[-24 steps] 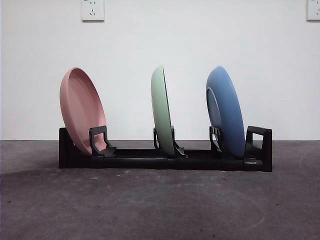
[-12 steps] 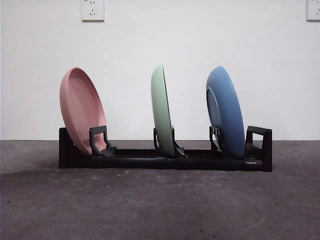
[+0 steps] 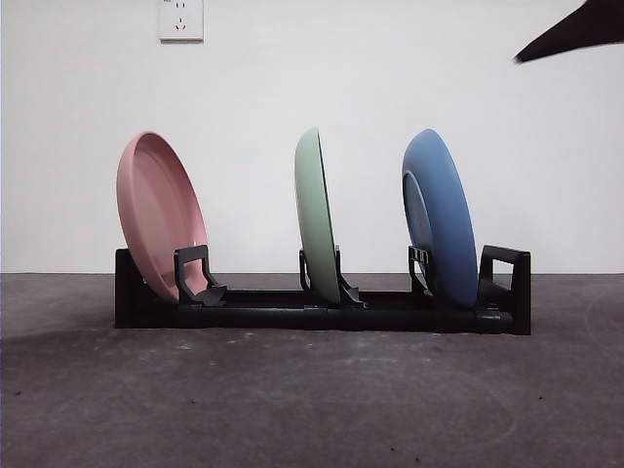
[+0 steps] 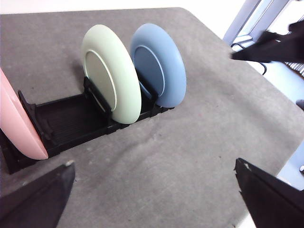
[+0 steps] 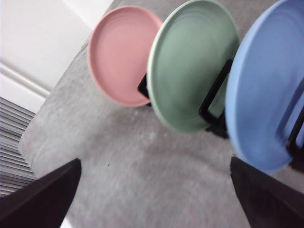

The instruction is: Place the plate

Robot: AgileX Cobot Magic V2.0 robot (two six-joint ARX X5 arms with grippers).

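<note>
Three plates stand on edge in a black rack. The pink plate leans at the left end, the green plate stands in the middle slot, and the blue plate is at the right end. My left gripper is open and holds nothing, hovering above the table in front of the rack. My right gripper is open too and holds nothing, high up to the right of the blue plate. A black arm tip shows in the front view's top right corner.
Grey table stretches in front of the rack. A white wall with a socket stands behind. In the left wrist view the other arm shows past the table's rounded edge.
A black arm tip has come into the front view's top right corner. The three plates and the rack have not moved.
</note>
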